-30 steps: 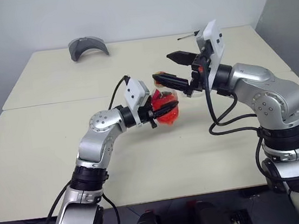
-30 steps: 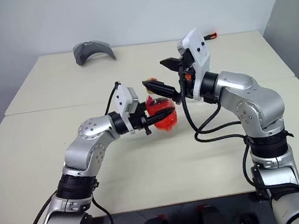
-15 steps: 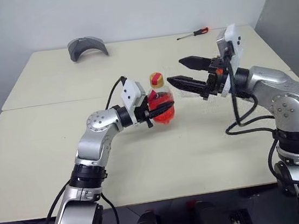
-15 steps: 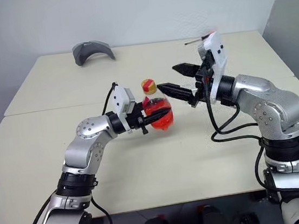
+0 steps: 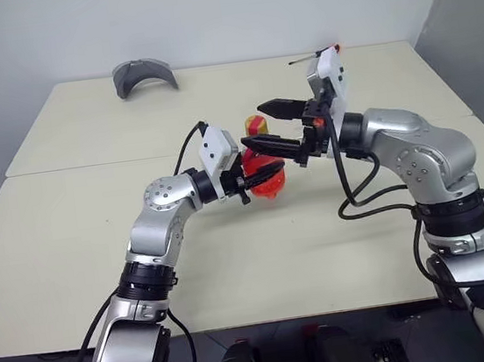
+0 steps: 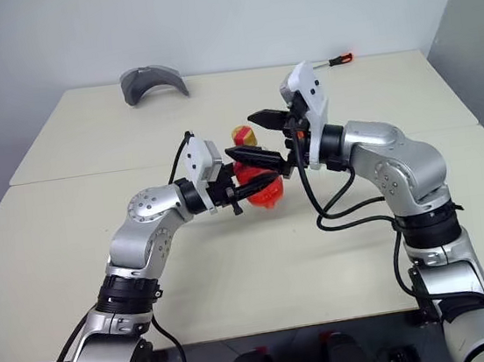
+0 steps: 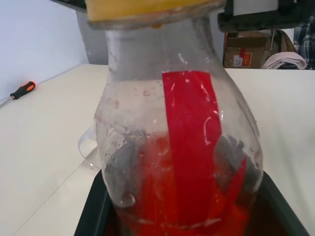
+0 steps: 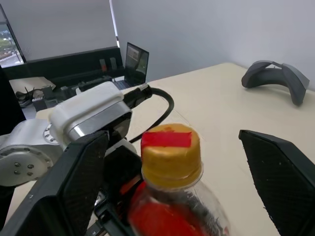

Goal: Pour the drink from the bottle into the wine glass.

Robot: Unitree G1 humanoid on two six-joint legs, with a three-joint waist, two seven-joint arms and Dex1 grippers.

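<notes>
My left gripper (image 5: 265, 175) is shut on the round body of the bottle (image 7: 177, 147) and holds it upright above the middle of the table (image 5: 70, 220). The drink (image 7: 147, 201) fills the bottle's lower part, red and translucent. A yellow cap (image 8: 171, 158) with red tape closes the neck. My right gripper (image 6: 241, 135) is open and reaches in level from the right, one black finger (image 8: 74, 187) on each side of the cap, without touching it. A clear curved edge of the wine glass (image 7: 87, 146) shows on the table beside the bottle in the left wrist view.
A grey curved object (image 5: 144, 74) lies at the table's back left. A screwdriver (image 6: 338, 60) with a red handle lies at the back right. A seam (image 5: 73, 169) runs across the tabletop between the two halves.
Half a second ago the right gripper was drawn back to the right of the bottle. It has swung back left, and its open fingers now straddle the cap. The left gripper and bottle stayed put.
</notes>
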